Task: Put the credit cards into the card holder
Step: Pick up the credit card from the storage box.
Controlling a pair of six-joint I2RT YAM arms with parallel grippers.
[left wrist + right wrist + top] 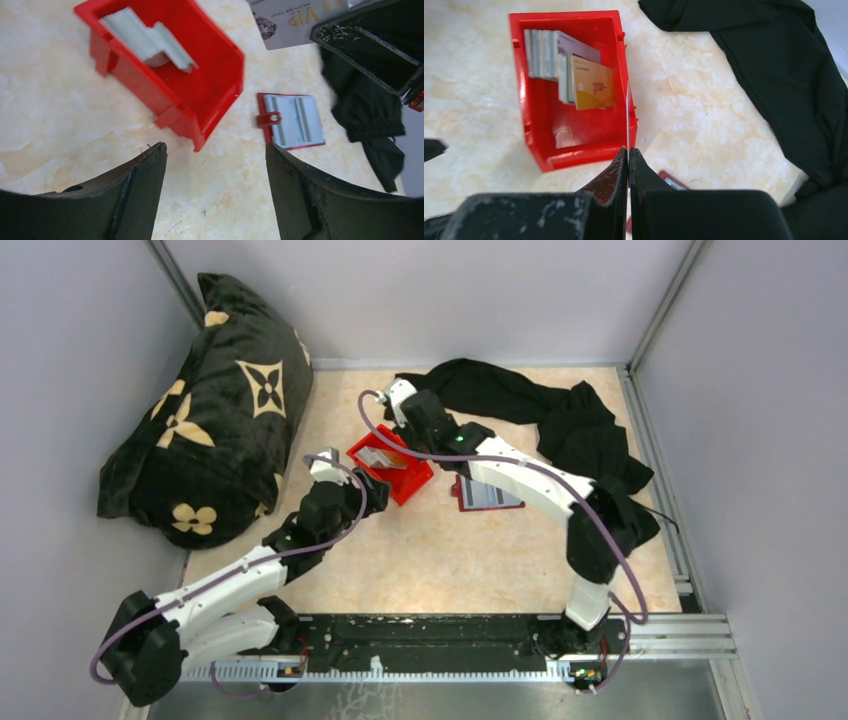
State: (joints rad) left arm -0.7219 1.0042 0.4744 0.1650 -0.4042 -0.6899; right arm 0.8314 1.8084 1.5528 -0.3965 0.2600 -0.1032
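Note:
The dark red card holder (487,492) lies open on the table, pale grey pockets up, right of the red bin; it also shows in the left wrist view (292,121). In the right wrist view only its corner (672,179) shows behind my fingers. Several credit cards (569,65) stand in the red bin (574,135); they show in the left wrist view too (147,40). My right gripper (629,150) is shut on one card (628,115), seen edge-on above the bin's right wall; its "VIP" face shows in the left wrist view (292,22). My left gripper (215,147) is open and empty over bare table, near the bin (200,100).
A black cloth (560,410) lies heaped at the back right, close to the holder. A black cushion with beige flowers (210,410) fills the back left. Grey walls and metal rails enclose the table.

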